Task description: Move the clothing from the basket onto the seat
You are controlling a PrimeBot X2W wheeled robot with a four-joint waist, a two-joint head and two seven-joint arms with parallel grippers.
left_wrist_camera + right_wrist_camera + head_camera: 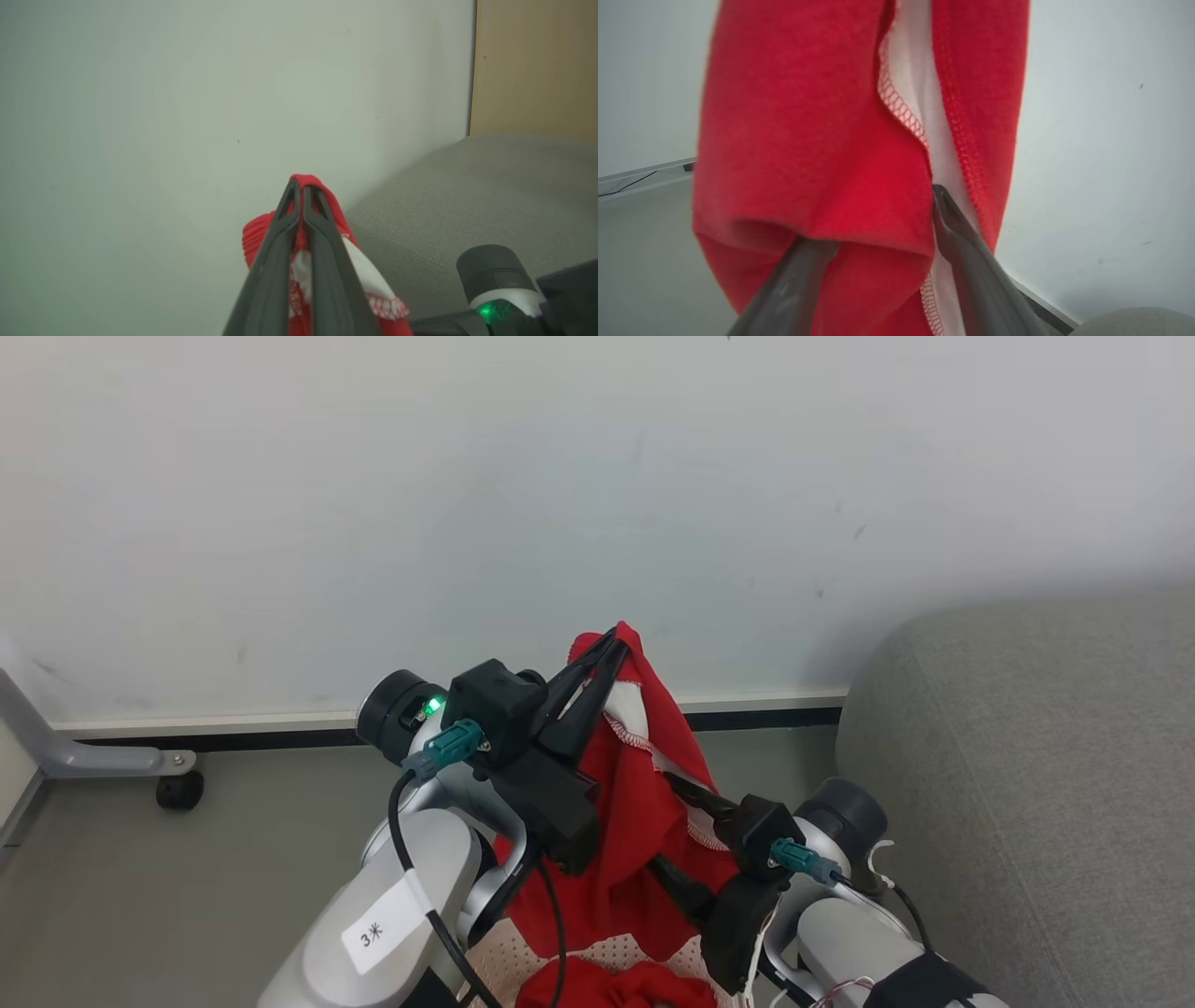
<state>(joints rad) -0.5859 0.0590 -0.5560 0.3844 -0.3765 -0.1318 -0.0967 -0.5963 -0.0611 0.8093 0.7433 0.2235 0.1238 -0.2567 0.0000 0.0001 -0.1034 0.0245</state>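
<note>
Two grippers work at one red garment (630,812) with white trim, which hangs in the air in front of a pale wall (597,476). In the head view the left gripper (611,644) sits at 12 o'clock of the cloth. Its dark fingers are pressed together on the garment's topmost fold, and the rest drapes down from there. The left wrist view shows the same pinch: a red peak is caught between the tips, with white edging spilling out beside the fingers (327,261). The right gripper (693,795) reaches into the cloth from 4 o'clock, lower down. In the right wrist view its fingers (966,261) stand apart with a red fold hanging between them; whether they press on it is hard to tell. The basket (509,966) lies at 6 o'clock of the hanging garment, at the bottom edge of the head view, where its perforated cream wall shows with more red clothing (607,989) inside. The grey sofa (1027,784) stands at 3 o'clock, apart from the garment, on a grey floor (187,896).
</note>
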